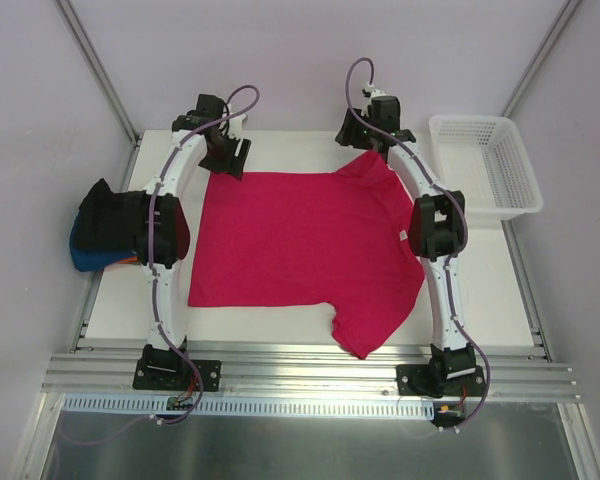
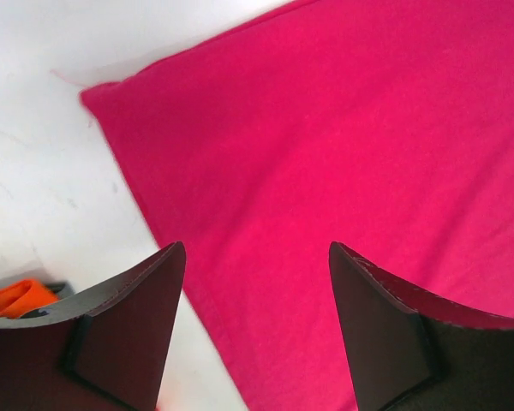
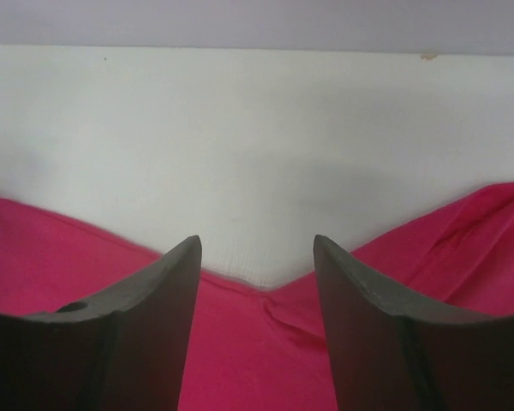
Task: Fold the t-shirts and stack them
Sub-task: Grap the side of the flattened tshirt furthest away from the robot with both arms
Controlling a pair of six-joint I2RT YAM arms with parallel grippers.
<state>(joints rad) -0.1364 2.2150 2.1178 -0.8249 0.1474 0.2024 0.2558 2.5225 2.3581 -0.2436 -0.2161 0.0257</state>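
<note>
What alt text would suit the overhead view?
A crimson-pink cloth t-shirt lies spread out on a white table, the robot's left pincer and right pincer poised at its far edge. A white plastic mesh basket stands at right.

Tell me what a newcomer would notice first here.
The crimson-pink t-shirt lies spread flat across the middle of the table. At its far edge the left gripper hangs open over the hem corner, and the right gripper is open by the far sleeve. A heap of dark shirts sits at the left edge, and a white mesh basket at far right.
</note>
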